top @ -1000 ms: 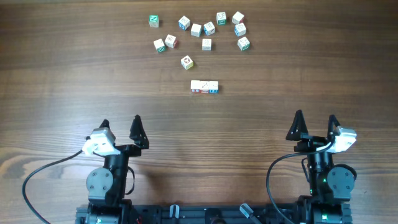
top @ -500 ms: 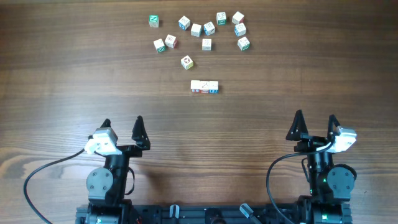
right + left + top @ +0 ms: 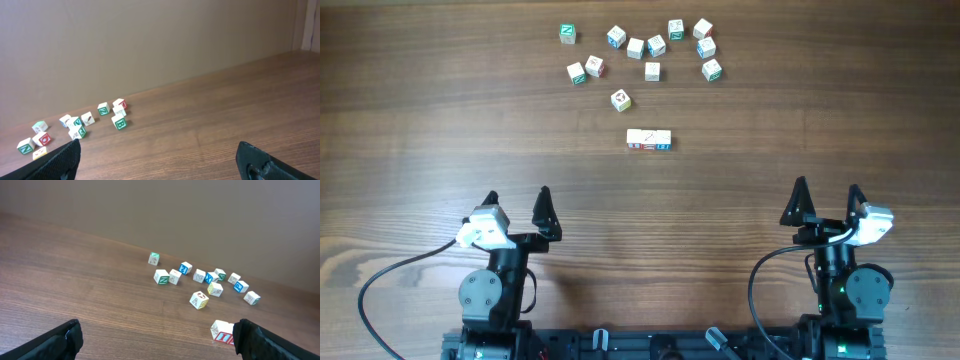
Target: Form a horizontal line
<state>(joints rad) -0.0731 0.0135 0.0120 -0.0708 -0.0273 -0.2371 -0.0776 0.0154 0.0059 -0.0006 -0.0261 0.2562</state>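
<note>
On brown wood-grain tabletop point(image 3: 420, 120), at its middle: short straight row of three small white lettered cubes point(image 3: 649, 140), touching side to side.

Behind the row, toward the far edge: loose scatter of small white lettered cubes point(image 3: 656, 45), reaching wider than the row on both sides. Nearest of these: single white lettered cube point(image 3: 620, 99), just behind and slightly left of the row, apart from it. At the near edge: black two-finger left gripper point(image 3: 516, 193) and black two-finger right gripper point(image 3: 827, 185), well apart, flanking the row from the near side.

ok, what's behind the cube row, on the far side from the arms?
Behind the row: bare table, then a lone cube up-left, then the scattered cluster. Overhead hides nothing there; cube undersides can't be seen.
</note>
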